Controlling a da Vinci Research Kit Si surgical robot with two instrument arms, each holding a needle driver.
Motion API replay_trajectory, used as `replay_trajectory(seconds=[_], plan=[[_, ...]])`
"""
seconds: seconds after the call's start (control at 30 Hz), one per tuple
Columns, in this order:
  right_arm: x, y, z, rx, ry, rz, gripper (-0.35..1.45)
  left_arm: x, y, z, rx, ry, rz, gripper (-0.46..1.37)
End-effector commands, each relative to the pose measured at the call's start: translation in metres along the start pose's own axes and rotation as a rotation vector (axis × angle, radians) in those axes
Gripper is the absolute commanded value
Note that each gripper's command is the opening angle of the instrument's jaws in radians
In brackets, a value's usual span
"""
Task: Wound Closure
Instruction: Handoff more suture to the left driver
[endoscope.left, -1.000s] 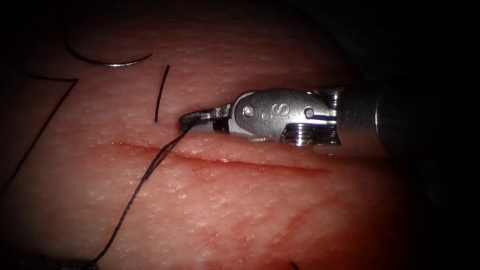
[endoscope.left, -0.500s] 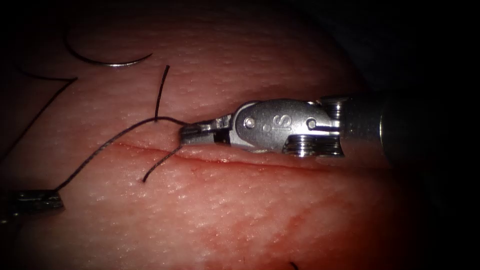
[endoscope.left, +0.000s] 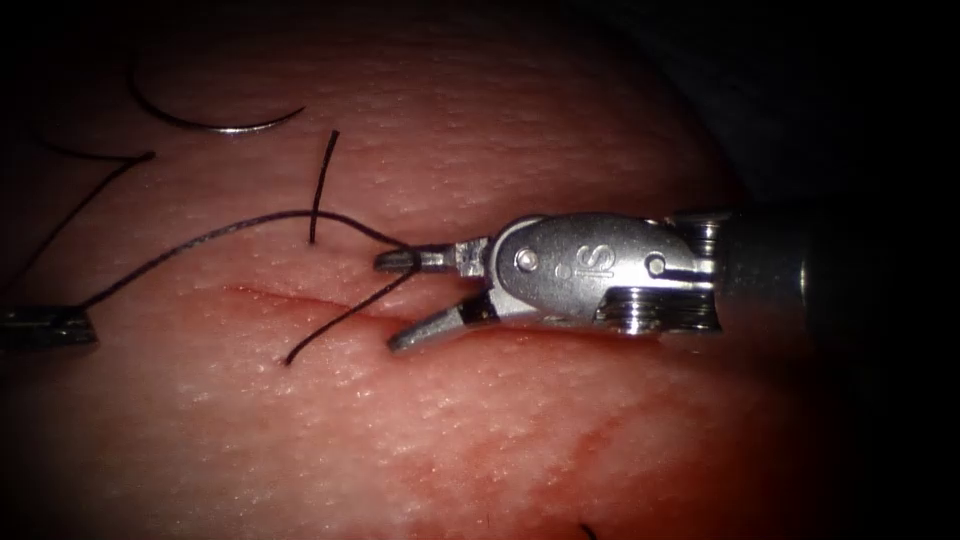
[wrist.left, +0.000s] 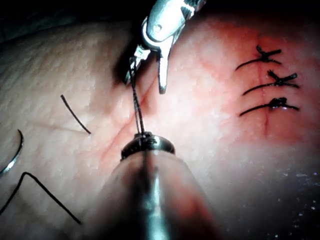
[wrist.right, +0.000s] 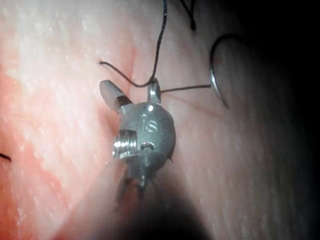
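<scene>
While my right tool is sitting spread over the cut, my left tool is pinching the thread. Needle is lying loose on the tissue, and I'm reading "IS" on the right tool.

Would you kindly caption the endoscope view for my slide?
Right tool open beside the thread; left tool holds thread; needle lies free on tissue.

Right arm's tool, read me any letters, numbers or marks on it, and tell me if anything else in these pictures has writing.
"IS", stamped on the metal body of the right tool, behind its open jaws; in the endoscope view it reads upside down, in the right wrist view it stands upright on the same body.
Two small dots sit beside the letters in the endoscope view; they are no readable sign.
The left tool, the needle, the thread and the tissue carry no writing.
</scene>
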Motion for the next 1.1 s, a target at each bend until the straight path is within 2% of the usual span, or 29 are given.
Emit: replay_trajectory(seconds=[0.03, 0.1, 0.17, 0.27, 0.4, 0.57, 0.73, 0.93, 1.1], plan=[[0.0002, 0.0001, -0.0002, -0.010, -0.004, 0.005, 1.19, 0.0000, 0.0002, 0.0001, 0.000, -0.001, 0.007, -0.35], [0.0009, 0.0008, -0.0008, -0.065, -0.018, 0.025, 1.34, 0.0002, 0.0007, 0.0003, 0.004, -0.002, 0.026, -0.35], [0.0020, 0.0018, -0.0016, -0.186, -0.057, 0.040, 1.44, 0.0006, 0.0015, 0.0006, -0.002, -0.006, 0.054, -0.35], [0.0033, 0.0026, -0.0024, -0.263, -0.091, 0.026, 1.44, 0.0014, 0.0025, 0.0010, -0.009, -0.012, 0.078, -0.35], [0.0041, 0.0024, -0.0027, -0.254, -0.039, 0.042, 1.42, 0.0025, 0.0037, 0.0013, -0.016, -0.018, 0.093, -0.35], [0.0044, 0.0006, -0.0018, -0.190, -0.039, 0.029, 1.40, 0.0034, 0.0038, 0.0013, -0.017, -0.010, 0.100, -0.35], [0.0052, 0.0001, -0.0020, -0.164, -0.031, 0.032, 1.39, 0.0037, 0.0032, 0.0014, -0.017, -0.004, 0.105, -0.35], [0.0063, 0.0005, -0.0022, -0.181, 0.008, 0.037, 1.35, 0.0034, 0.0036, 0.0016, -0.014, -0.002, 0.108, -0.35], [0.0066, 0.0006, -0.0019, -0.184, 0.008, 0.016, 1.29, 0.0033, 0.0038, 0.0017, -0.021, -0.003, 0.107, -0.35]])
